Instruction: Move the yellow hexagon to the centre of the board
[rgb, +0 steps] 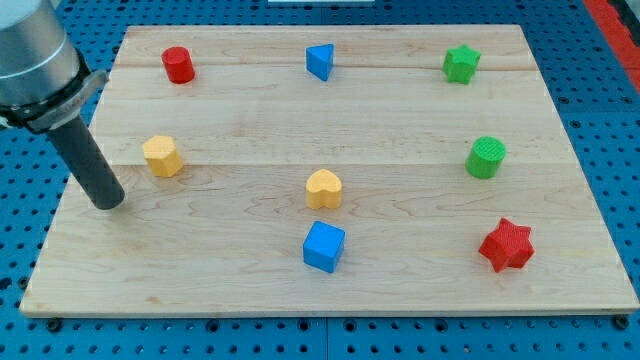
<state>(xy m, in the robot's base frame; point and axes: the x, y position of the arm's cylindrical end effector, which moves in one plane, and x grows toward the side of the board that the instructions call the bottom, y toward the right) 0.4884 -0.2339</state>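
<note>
The yellow hexagon (161, 156) sits on the wooden board (330, 290) at the view's left, about mid-height. My tip (107, 201) rests on the board just below and to the left of the yellow hexagon, a short gap apart from it. The dark rod rises up and left from the tip to the grey arm at the view's top left corner. A yellow heart (323, 189) lies near the board's centre.
A red cylinder (178, 64) is at the top left, a blue triangle (320, 61) at top centre, a green star (461, 63) at top right. A green cylinder (486, 158) is at the right, a red star (506, 245) at bottom right, a blue cube (323, 246) below the heart.
</note>
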